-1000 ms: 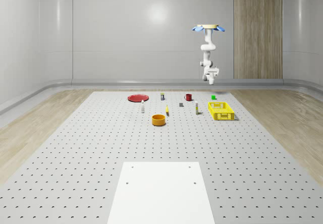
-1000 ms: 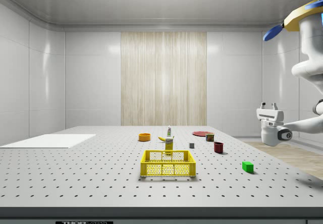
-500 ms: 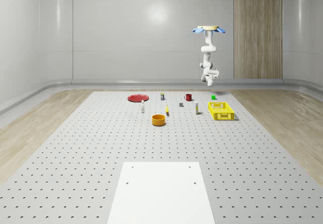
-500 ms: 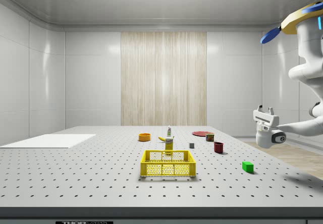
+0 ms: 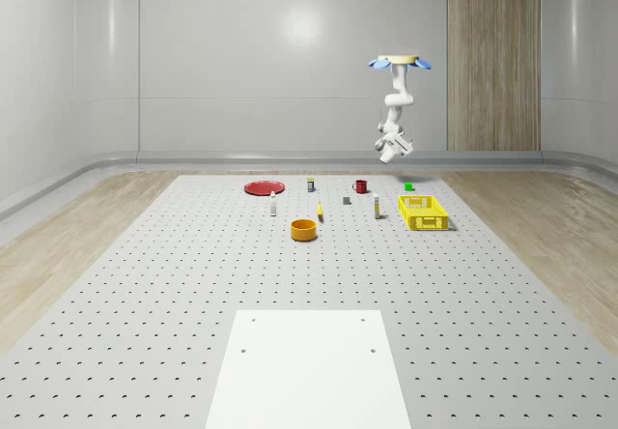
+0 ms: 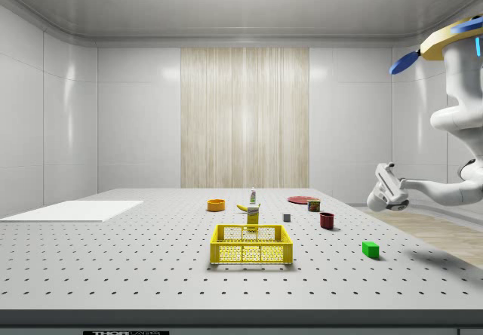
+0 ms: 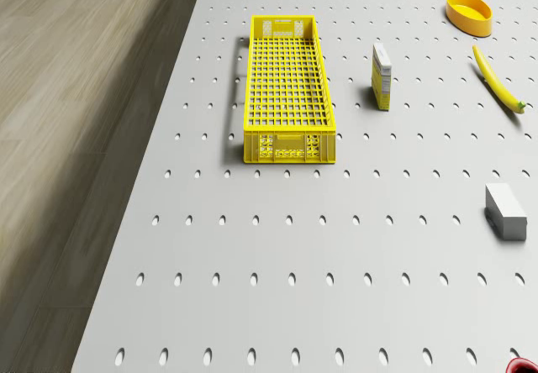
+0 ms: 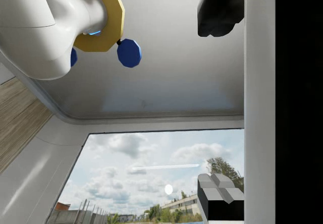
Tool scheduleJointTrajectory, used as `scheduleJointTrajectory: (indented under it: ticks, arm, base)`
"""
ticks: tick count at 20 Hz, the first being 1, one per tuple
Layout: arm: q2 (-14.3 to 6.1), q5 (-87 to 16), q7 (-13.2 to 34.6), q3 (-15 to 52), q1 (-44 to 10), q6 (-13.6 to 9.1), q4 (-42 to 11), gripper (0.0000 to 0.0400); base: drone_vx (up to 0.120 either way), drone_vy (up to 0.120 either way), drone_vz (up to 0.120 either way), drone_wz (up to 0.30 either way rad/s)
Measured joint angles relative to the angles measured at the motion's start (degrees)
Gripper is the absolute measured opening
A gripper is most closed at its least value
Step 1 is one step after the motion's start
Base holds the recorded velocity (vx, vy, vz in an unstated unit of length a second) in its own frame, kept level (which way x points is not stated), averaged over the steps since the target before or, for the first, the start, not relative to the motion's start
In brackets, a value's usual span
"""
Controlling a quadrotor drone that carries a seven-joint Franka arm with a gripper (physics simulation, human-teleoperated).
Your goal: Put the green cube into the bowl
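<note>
The green cube (image 5: 408, 186) (image 6: 370, 249) lies on the perforated table near its far right, just behind the yellow crate. The orange bowl (image 5: 304, 229) (image 6: 216, 204) (image 7: 469, 12) stands nearer the table's middle, well apart from the cube. The drone (image 5: 399, 62) (image 6: 453, 37) hovers high above the cube's end of the table. Its arm hangs down and bends, holding the gripper (image 5: 386, 152) (image 6: 385, 173) (image 8: 220, 108) well above the cube, tilted upward. In the wrist view its dark fingertips (image 8: 219, 14) stand wide apart, open and holding nothing.
A yellow crate (image 5: 423, 213) (image 6: 251, 244) (image 7: 288, 87) stands between cube and bowl. Around it lie a carton (image 7: 382, 76), a banana (image 7: 498, 83), a grey block (image 7: 506, 212), a red mug (image 5: 360, 186) and a red plate (image 5: 264, 187). A white sheet (image 5: 309, 366) covers the near table.
The arm has swung the gripper toward the side view's left, tipping it from pointing straight up to a slant. The drone holds about the same place. Cube and bowl have not moved.
</note>
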Motion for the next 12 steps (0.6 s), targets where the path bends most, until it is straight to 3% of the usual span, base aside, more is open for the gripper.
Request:
scheduleJointTrajectory:
  ticks: [6, 9, 12]
  arm:
    - [-4.49, -37.30, 10.70, 21.42, -11.33, 0.08, -20.26, 0.0400]
    - [-6.90, -54.26, 18.42, 29.90, -20.15, -2.82, -29.56, 0.0400]
    - [-9.13, -65.72, 25.30, 35.97, -29.35, -6.90, -34.95, 0.0400]
  base:
    - [0.120, 0.000, -0.120, 0.000]
    - [0.120, 0.000, -0.120, 0.000]
    - [0.120, 0.000, -0.120, 0.000]
